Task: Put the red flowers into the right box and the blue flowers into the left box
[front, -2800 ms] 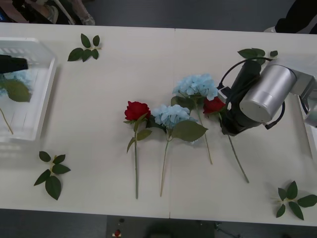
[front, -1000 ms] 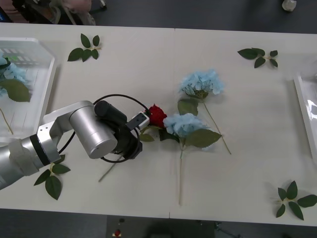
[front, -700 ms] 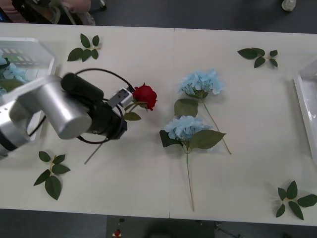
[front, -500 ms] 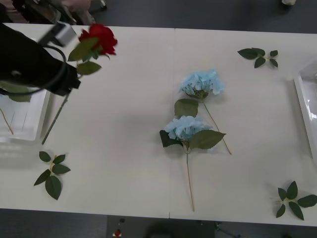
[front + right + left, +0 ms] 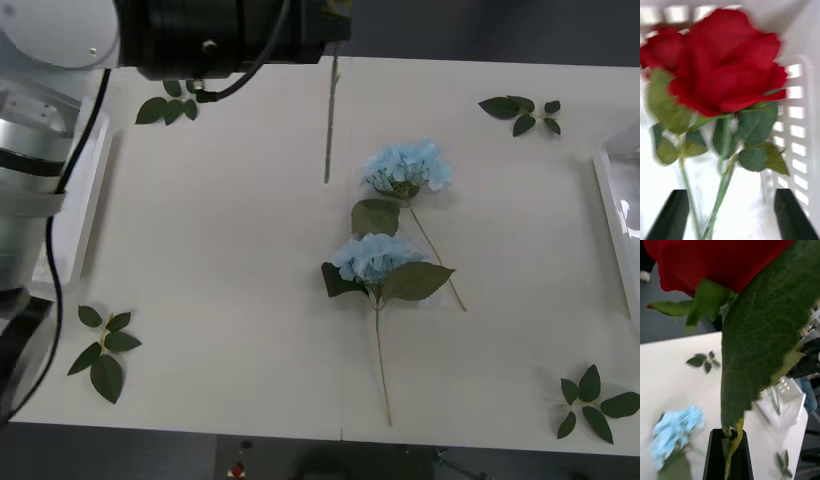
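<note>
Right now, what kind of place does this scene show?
Probably a lab or test room, not a flower shop: a plain white table bears artificial blue flowers, loose leaf sprigs and a sorting bin.

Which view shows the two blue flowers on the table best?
The front view: both blue flowers lie whole, heads and stems. The left wrist view catches one blurred head; the right wrist view faces roses.

Lab or office workroom, long white table (image 5: 230, 300), dark grey floor (image 5: 480, 25)
</note>
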{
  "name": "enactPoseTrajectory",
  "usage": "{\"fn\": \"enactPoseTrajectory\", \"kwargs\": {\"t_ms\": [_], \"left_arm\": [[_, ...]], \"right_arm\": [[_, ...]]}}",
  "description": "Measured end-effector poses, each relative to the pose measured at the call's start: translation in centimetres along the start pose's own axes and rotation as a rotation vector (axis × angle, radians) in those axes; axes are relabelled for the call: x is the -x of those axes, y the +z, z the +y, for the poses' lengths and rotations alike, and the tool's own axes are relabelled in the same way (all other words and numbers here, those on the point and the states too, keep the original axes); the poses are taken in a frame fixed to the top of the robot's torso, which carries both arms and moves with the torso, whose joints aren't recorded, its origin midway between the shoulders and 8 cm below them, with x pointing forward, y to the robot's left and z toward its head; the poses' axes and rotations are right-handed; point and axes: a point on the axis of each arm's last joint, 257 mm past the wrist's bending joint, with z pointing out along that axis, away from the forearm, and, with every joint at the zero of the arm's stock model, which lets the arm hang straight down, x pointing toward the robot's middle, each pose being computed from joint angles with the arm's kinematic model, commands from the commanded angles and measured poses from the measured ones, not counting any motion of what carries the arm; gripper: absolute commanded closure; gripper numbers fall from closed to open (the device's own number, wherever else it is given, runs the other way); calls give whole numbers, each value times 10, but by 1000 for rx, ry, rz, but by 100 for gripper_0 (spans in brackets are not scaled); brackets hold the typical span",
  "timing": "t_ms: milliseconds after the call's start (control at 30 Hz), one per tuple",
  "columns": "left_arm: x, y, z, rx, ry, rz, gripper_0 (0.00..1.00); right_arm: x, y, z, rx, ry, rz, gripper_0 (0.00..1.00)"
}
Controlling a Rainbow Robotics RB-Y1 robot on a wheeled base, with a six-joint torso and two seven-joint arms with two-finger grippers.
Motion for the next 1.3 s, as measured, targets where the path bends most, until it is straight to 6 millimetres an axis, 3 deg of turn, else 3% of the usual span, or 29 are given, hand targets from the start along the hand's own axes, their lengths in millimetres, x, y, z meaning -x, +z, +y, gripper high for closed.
{"fn": "enactPoseTrajectory", "kwargs": {"t_ms": [133, 233, 333, 467, 600, 667, 800, 1100, 1300], "left_arm": [[9, 20, -15, 28, 78, -65, 100], [-6, 30, -19, 72, 179, -32, 100], [-23, 40, -28, 75, 233, 5, 100], [-29, 49, -31, 92, 270, -12, 100], [-32, 51, -33, 84, 254, -21, 100], [-32, 51, -33, 84, 254, -22, 100], [-32, 51, -33, 84, 254, -22, 100], [-32, 51, -33, 84, 254, -22, 100], [-32, 51, -33, 84, 254, -22, 100]], "right_arm": [[13, -26, 46, 112, -164, 6, 28], [24, -53, 99, 209, -289, -23, 28], [22, -75, 157, 306, -384, -63, 27], [23, -104, 242, 484, -401, -203, 26], [13, -131, 299, 670, -346, -366, 26], [5, -144, 316, 757, -300, -453, 25], [-28, -153, 330, 834, -378, -527, 25], [-13, -223, 370, 1155, -176, -766, 25], [-30, -235, 412, 1223, -248, -875, 25]]}}
